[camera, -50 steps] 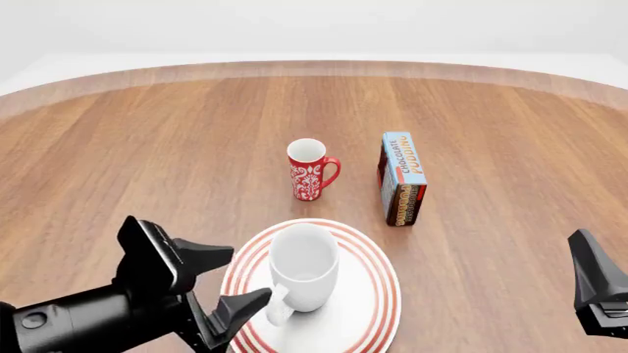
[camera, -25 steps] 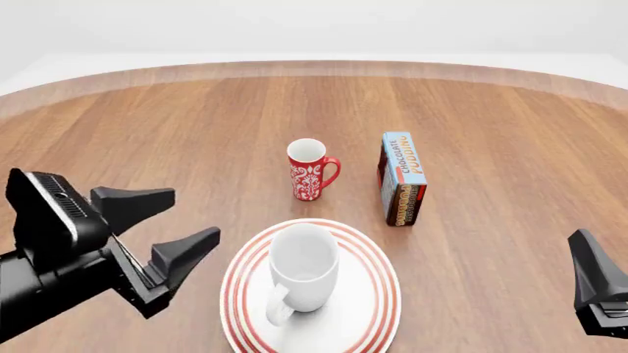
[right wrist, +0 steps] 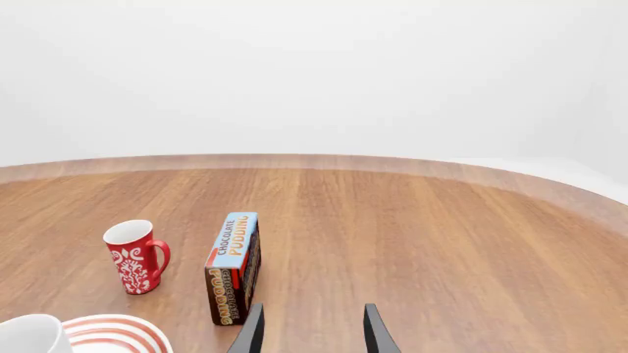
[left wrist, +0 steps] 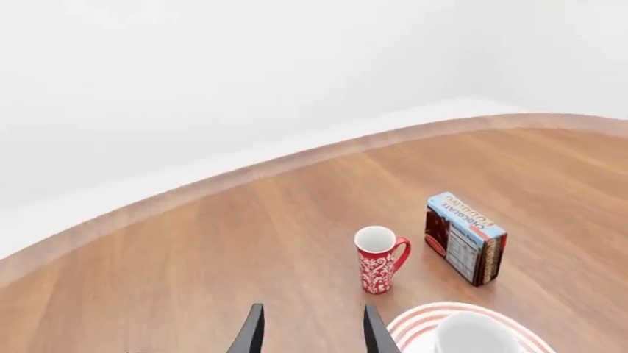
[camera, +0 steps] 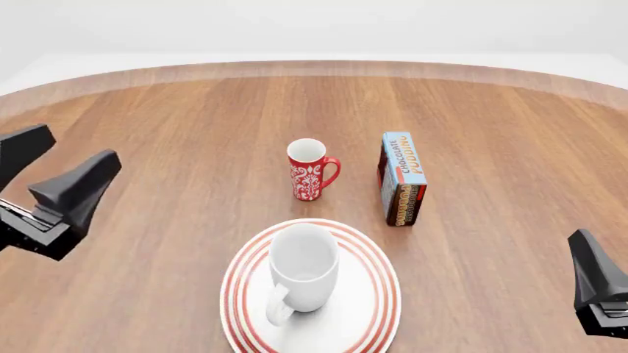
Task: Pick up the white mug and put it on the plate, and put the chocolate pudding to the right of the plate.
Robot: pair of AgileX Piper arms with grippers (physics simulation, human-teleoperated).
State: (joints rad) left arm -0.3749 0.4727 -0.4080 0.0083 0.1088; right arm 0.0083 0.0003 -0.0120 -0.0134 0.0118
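My left gripper (camera: 59,173) is hanging at the far left above the worktop (camera: 176,125), jaws spread and holding nothing. Moving right, I'm seeing the white mug (camera: 302,276) standing upright on the plate (camera: 373,301), handle toward me. Beyond it, the red mug (camera: 310,170) is standing, and just right of that the chocolate pudding (camera: 401,179) is sitting on edge, behind the plate's right side. My right gripper (right wrist: 312,331) is showing 2 jaws spread apart, empty.

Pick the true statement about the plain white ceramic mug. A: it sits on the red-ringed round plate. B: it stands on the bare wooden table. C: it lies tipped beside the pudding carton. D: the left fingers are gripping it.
A: the plain white ceramic mug stands upright on the red-ringed round white plate, untouched by either gripper.
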